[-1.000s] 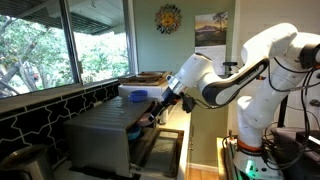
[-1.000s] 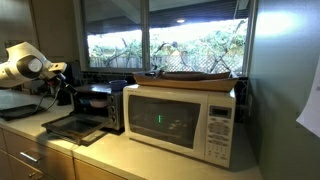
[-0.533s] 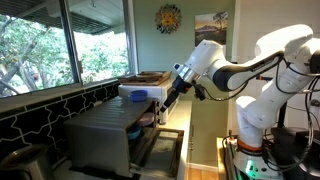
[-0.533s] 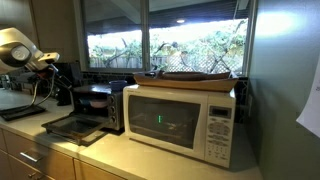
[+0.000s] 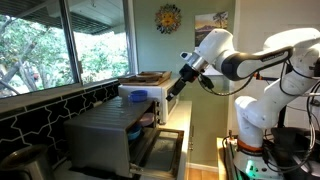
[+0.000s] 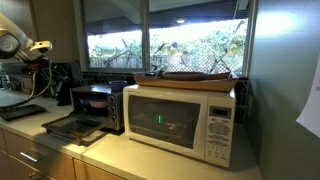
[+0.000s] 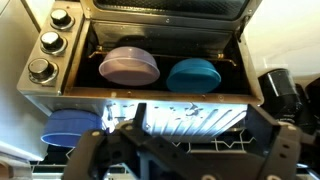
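The toaster oven (image 7: 70, 60) sits on the counter (image 6: 110, 150) with its long side running straight across the wrist view, three knobs (image 7: 47, 42) stacked at the left end. Its mouth faces the claw (image 7: 185, 142), and the door (image 7: 190, 118) is folded down flat towards it. Inside, a lilac bowl (image 7: 128, 67) and a teal bowl (image 7: 194, 74) stand side by side on the rack, lilac to the left, close but not quite touching. A blue bowl (image 7: 70, 126) shows on top of the oven, at the knob end. The claw hangs above and in front of the lowered door, well clear of the oven, with its jaws spread wide and nothing between them. In an exterior view the claw (image 5: 176, 88) slants down towards the oven (image 5: 100, 135) from out in front of its open side. A microwave (image 6: 180, 115) stands right beside the oven (image 6: 95, 100).
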You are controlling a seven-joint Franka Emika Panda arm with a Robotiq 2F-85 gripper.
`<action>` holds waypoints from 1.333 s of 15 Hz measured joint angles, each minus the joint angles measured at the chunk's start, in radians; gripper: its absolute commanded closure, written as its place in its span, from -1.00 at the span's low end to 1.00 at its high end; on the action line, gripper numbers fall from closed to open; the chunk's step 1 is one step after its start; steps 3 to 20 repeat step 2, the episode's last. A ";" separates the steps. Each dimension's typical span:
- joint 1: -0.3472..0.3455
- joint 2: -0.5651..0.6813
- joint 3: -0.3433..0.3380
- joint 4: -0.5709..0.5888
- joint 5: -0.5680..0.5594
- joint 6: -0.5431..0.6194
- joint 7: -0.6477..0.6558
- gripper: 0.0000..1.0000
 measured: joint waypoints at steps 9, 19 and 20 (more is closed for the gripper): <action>0.002 -0.012 -0.003 -0.001 0.002 -0.001 -0.005 -1.00; 0.002 -0.012 -0.003 -0.001 0.002 -0.001 -0.005 -1.00; 0.002 -0.012 -0.003 -0.001 0.002 -0.001 -0.005 -1.00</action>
